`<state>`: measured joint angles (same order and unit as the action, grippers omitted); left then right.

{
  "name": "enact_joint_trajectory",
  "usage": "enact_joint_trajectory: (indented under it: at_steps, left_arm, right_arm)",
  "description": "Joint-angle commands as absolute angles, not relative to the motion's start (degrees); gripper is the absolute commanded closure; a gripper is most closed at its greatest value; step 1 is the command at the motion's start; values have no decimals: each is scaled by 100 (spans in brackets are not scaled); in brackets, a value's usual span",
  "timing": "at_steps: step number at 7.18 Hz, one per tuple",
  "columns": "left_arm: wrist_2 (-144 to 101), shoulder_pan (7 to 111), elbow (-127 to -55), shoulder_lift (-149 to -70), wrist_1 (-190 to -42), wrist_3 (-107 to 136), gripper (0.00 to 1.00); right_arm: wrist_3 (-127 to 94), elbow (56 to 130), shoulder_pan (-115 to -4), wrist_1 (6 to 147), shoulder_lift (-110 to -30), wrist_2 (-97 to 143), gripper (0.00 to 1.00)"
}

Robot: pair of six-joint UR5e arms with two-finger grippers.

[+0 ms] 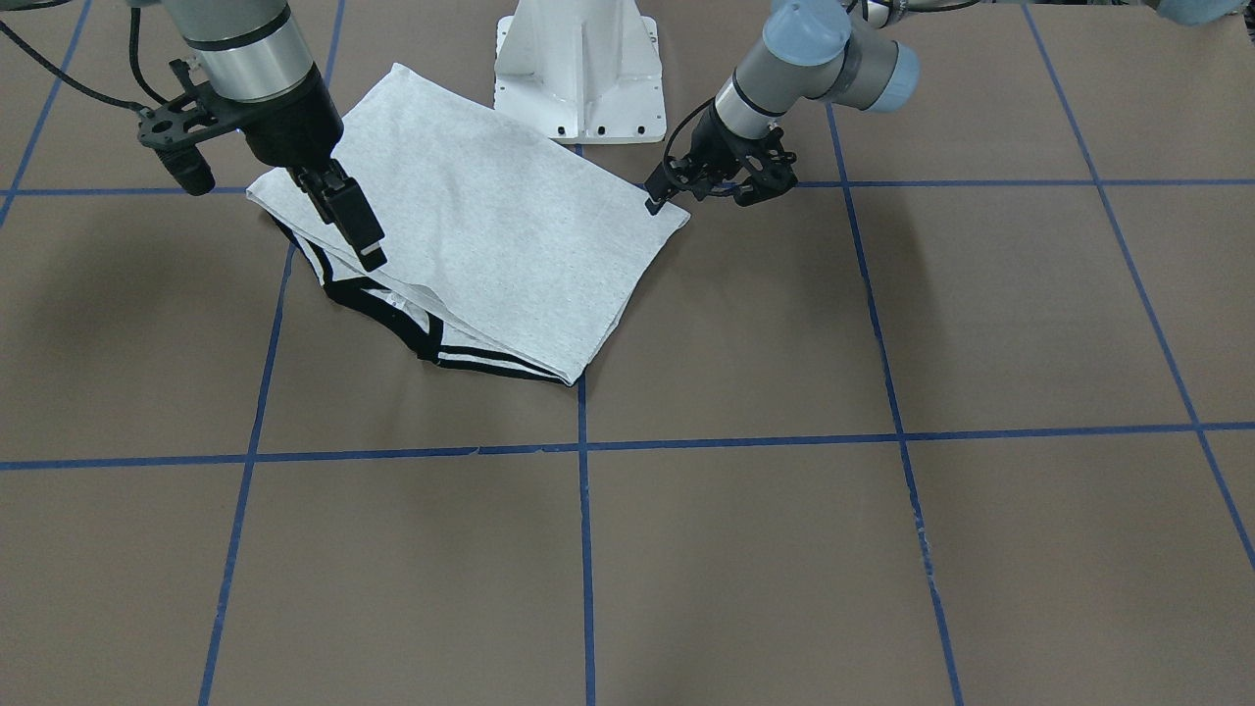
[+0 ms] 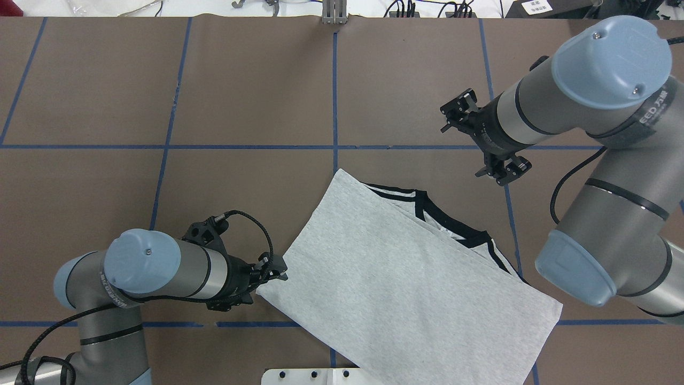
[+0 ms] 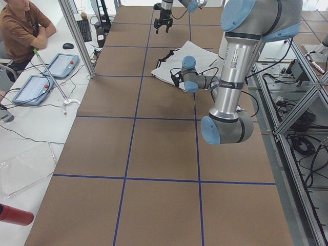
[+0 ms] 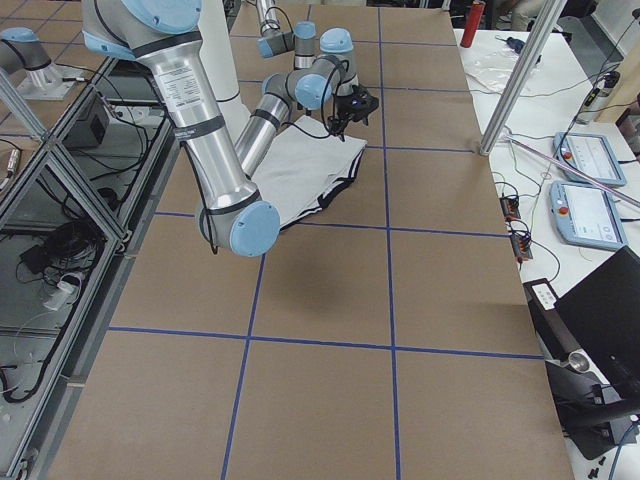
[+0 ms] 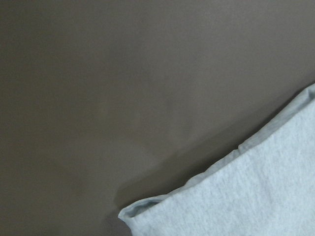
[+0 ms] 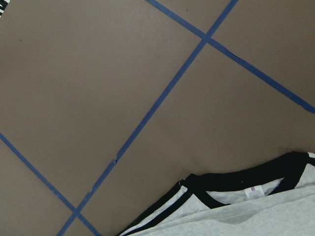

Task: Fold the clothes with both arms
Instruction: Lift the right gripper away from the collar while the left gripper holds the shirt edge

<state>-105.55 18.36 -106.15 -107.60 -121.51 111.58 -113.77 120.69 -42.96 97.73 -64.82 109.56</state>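
T-shirt (image 1: 490, 226) lies folded into a slanted grey rectangle on the counter (image 1: 784, 549), close to the white pedestal (image 1: 578, 69), with its black neckband (image 2: 454, 227) peeking out along the far edge. The left gripper (image 1: 655, 201) sits low, right at the shirt's nearest corner. I cannot tell whether its jaws are parted or pressed together. The right gripper (image 1: 368, 250) hangs in the air with its jaws looking parted and nothing between them.

I'd say another fold is being set up. To do it well, the left gripper should pinch every layer at that corner, not just the top sheet. The right one needs to come down on a matching corner before either lifts, so that the edge rises level and taut.

From across the counter, the right gripper seems to hover over the cloth. The overhead view shows it out past the neckband, over bare counter near a blue tape line (image 2: 427, 147). The left wrist camera shows the corner lying flat with its hem slightly rolled and no fingers in frame. The right wrist camera picks out a small label inside the collar.
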Motion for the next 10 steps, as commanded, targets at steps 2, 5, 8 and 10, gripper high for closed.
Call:
enact_joint_trajectory:
  at_steps: [2, 5, 8, 10]
  left_arm:
    - [-10187, 1793, -10442, -10820, -12015, 11127, 26]
    - [-10187, 1767, -10555, -10837, -11745, 11171, 31]
    - [-10178, 1662, -10565, -10837, -11628, 11180, 31]
    - [-10178, 1617, -10564, -10819, -11619, 11180, 40]
  right_arm:
    - [-11250, 11918, -4351, 9756, -6495, 10925, 0]
    - [-11303, 11839, -4351, 9756, -6478, 10916, 0]
    - [-11311, 11848, -4359, 9730, -6442, 10907, 0]
    - [-11303, 11839, -4359, 9729, -6434, 10907, 0]
